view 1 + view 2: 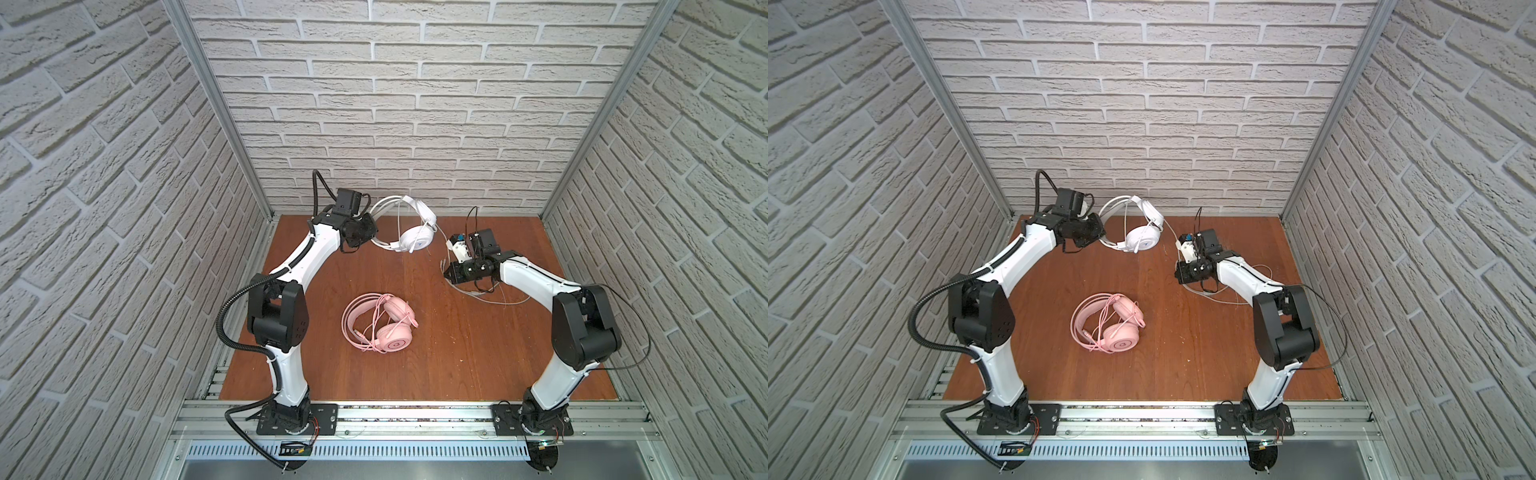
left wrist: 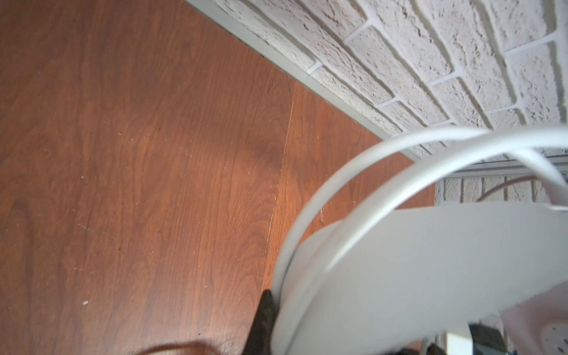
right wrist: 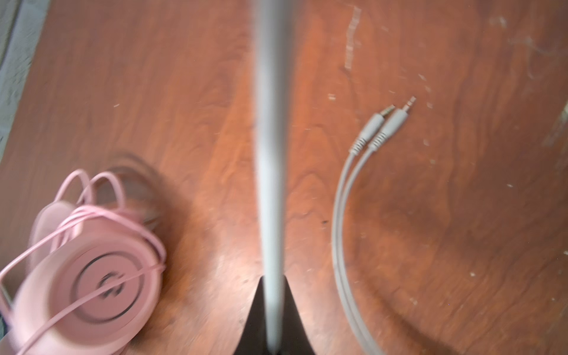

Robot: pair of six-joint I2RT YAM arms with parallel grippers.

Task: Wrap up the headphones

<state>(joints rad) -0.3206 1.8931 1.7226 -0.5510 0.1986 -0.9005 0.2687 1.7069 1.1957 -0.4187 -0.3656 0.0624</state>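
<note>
Both arms have glossy white link shells joined by bulky matte black joint housings. The left arm (image 1: 286, 266) carries a ribbed black conduit; the right arm (image 1: 540, 282) trails thin black wires.

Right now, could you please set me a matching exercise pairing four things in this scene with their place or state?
Things:
1. pink headset
2. white headset
3. white cord
4. plugs

States:
A. lifted off the table by the left gripper
B. pinched in the right gripper
C. lying loose on the wood, nothing holding them
D. resting mid-table with its cord wound around it

Pairs: 1-D, 2-A, 3-B, 4-C
</note>
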